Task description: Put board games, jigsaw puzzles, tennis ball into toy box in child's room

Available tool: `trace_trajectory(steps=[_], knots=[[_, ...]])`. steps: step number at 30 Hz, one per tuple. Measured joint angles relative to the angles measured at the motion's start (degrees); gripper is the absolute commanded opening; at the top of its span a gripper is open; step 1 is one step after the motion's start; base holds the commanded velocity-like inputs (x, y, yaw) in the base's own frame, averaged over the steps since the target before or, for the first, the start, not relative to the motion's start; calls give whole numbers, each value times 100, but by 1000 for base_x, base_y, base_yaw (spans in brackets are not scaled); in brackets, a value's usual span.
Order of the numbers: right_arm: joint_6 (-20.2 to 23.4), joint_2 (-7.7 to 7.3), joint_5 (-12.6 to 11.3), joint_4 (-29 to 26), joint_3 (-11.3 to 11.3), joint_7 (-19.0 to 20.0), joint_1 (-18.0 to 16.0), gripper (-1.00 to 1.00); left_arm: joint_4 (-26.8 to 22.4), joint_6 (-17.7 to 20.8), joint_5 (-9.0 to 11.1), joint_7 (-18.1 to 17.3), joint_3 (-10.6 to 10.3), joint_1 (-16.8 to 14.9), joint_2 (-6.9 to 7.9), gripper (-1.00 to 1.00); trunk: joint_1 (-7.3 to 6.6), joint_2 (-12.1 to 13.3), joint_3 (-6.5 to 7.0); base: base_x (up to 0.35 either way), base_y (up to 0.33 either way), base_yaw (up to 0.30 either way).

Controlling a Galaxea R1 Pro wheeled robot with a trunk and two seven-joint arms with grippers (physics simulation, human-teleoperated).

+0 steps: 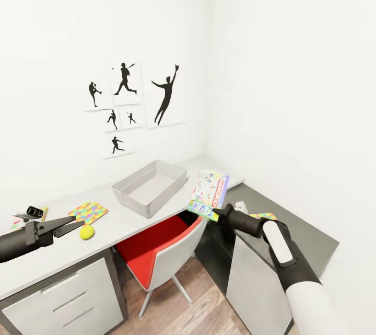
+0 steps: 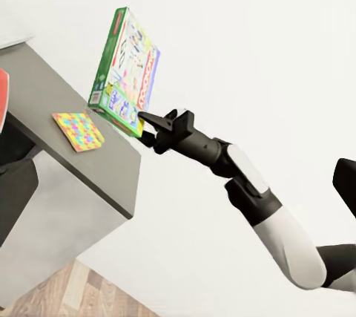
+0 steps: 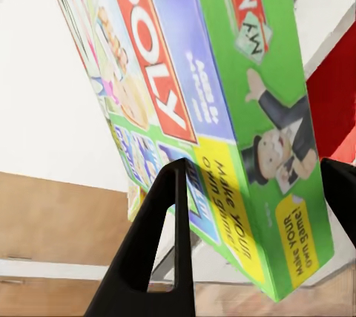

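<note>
A white-walled child's room: on the desk the grey toy box sits bare inside. At its 3 o'clock the right claw pinches a board game upright in mid-air. The left claw, open and empty, hovers beside the tennis ball and puzzle.

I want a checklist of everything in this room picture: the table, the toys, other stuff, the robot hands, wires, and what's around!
Surface: grey L-shaped table, drawers beneath.
Job's things: empty toy box on the table; Monopoly board game held in the air; jigsaw puzzle and tennis ball on the table; second puzzle on the side wing.
Clutter: small black-and-white object, unclear.
Grippers: right gripper clamps the game's lower edge; left gripper hovers by the ball, holding nothing.
Cables: nothing seen.
Surroundings: red chair, baseball silhouettes on the wall, wood floor.
</note>
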Motion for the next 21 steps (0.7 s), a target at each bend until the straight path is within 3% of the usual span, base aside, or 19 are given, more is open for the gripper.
trace_trajectory(steps=[7, 14, 21], knots=[[306, 128, -135, 8, 22, -874, -753, -100, 0, 0, 49, -12, 13, 0, 2, 100, -2, -2, 0, 173, -55, 0], [507, 212, -112, -1, 22, -965, -867, -100, 0, 0, 49, -12, 30, 0, -5, 100, 0, 0, -1, 119, -7, 5], [510, 292, -90, -95, 63, -993, -872, -100, -2, 0, 52, -12, 45, 3, -6, 100, 0, 0, -1, 14, 0, 226]])
